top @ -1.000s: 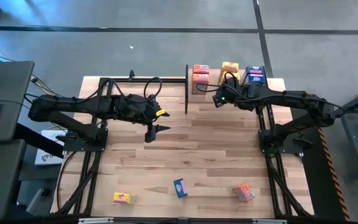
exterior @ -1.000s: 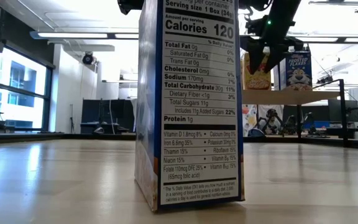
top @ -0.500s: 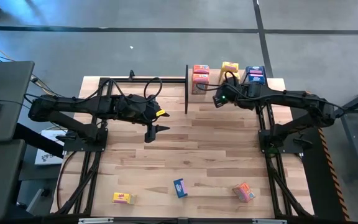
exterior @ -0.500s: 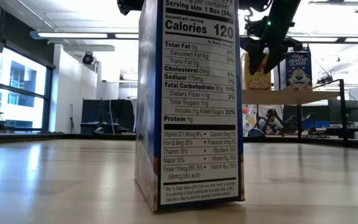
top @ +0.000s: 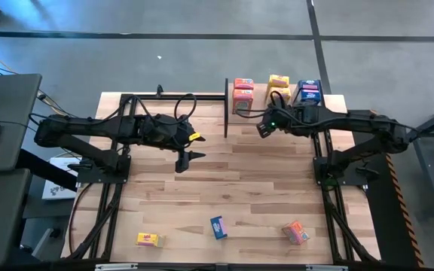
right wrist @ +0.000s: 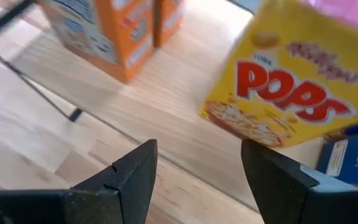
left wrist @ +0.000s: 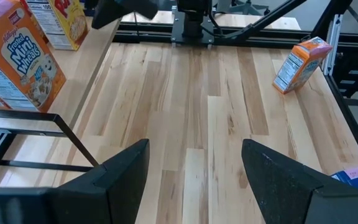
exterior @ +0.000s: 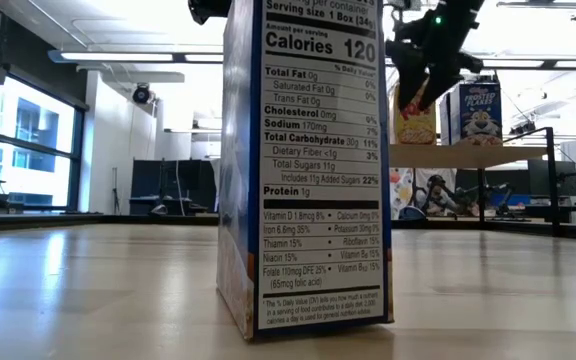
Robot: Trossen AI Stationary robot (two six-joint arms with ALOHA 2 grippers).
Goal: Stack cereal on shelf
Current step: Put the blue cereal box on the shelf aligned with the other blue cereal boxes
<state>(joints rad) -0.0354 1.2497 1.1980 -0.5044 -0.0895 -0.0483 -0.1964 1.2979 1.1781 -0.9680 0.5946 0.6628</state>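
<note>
Six small printed cardboard cereal boxes are seen on the raised light-wood shelf at twelve to one o'clock on the table: orange, yellow and blue. Three more are left along the six o'clock edge: a yellow box, a blue box and an orange box. The right gripper is held spread and empty beside the shelf; the left gripper is held spread, empty, mid-table. The boxes are judged light, stiff but crushable, and best pinched gently across the narrow sides.
</note>
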